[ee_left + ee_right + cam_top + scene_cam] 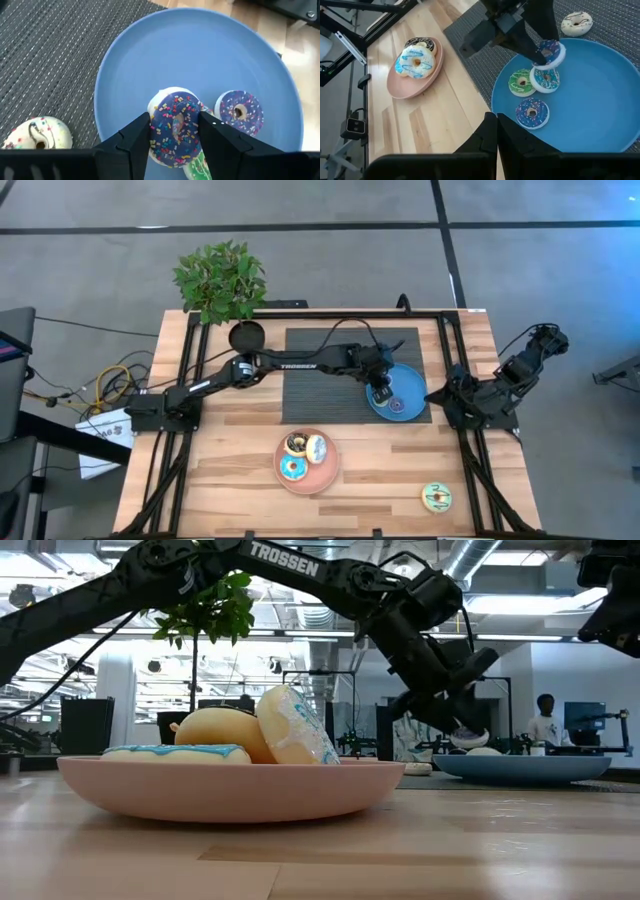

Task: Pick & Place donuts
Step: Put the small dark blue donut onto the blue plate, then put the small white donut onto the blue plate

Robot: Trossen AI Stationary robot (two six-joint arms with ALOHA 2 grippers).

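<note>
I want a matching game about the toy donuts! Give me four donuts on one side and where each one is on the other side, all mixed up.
Things:
1. Dark blue donut with sprinkles
2. Green-frosted donut
3. White donut with light blue squiggles
4. Yellow-green donut

Places:
A. On the flat pink plate
B. Alone on the bare wooden table
C. Held between the left gripper fingers, above the round blue plate
D. Lying on the round blue plate

Pairs: 1-C, 2-D, 3-A, 4-B
</note>
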